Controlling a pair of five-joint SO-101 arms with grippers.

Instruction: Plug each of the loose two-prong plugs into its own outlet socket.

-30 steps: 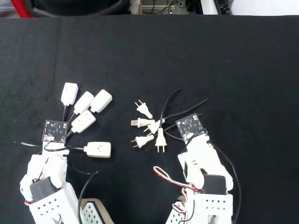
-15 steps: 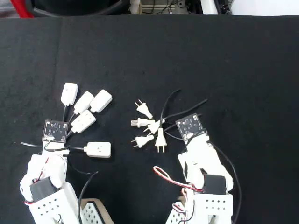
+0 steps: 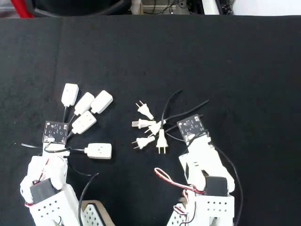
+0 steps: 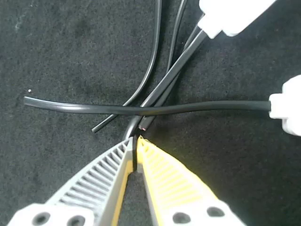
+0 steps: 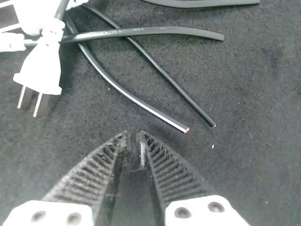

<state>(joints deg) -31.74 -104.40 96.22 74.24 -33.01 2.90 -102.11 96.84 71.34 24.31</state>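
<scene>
Left gripper (image 4: 136, 141): jaws all but shut. Thin black cables (image 4: 155, 101) run right up to its tips, can't tell if pinched. Right gripper (image 5: 133, 137): jaws near-closed, holding nothing, one white two-prong plug (image 5: 42, 66) ahead. High view gives layout: five white rectangular outlet sockets (image 3: 83, 121) fanned toward left edge of black cloth table (image 3: 188, 61), five plugs clustered mid-table, all unplugged.
</scene>
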